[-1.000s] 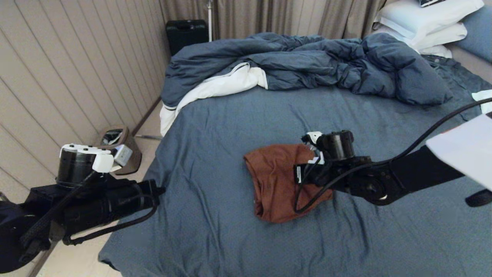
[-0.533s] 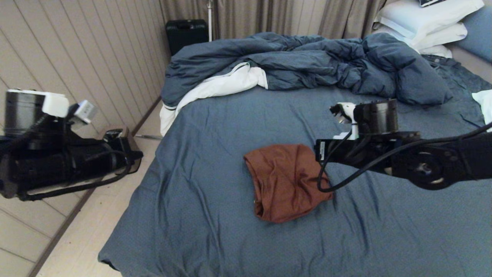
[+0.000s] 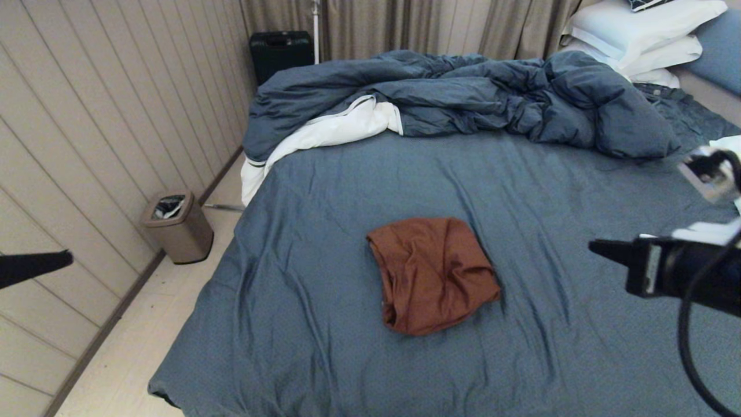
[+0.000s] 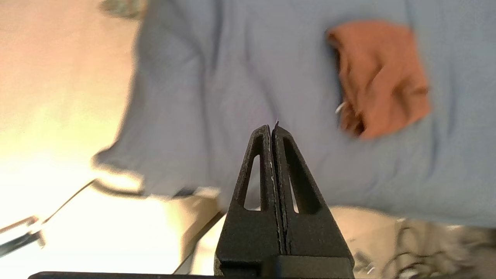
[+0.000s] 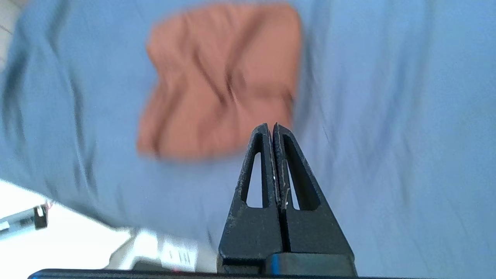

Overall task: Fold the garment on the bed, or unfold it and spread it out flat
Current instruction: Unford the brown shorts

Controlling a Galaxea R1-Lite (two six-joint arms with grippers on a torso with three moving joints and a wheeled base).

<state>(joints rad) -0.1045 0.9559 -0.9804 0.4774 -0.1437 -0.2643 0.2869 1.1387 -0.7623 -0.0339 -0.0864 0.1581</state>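
Head view: shorts (image 3: 433, 273) lie folded on the bed (image 3: 324, 324); both pincers, left (image 4: 272, 128) and right (image 5: 270, 128), are closed and empty. Any snag risks undoing the fold.

No legible text — labels or numbers — anywhere.
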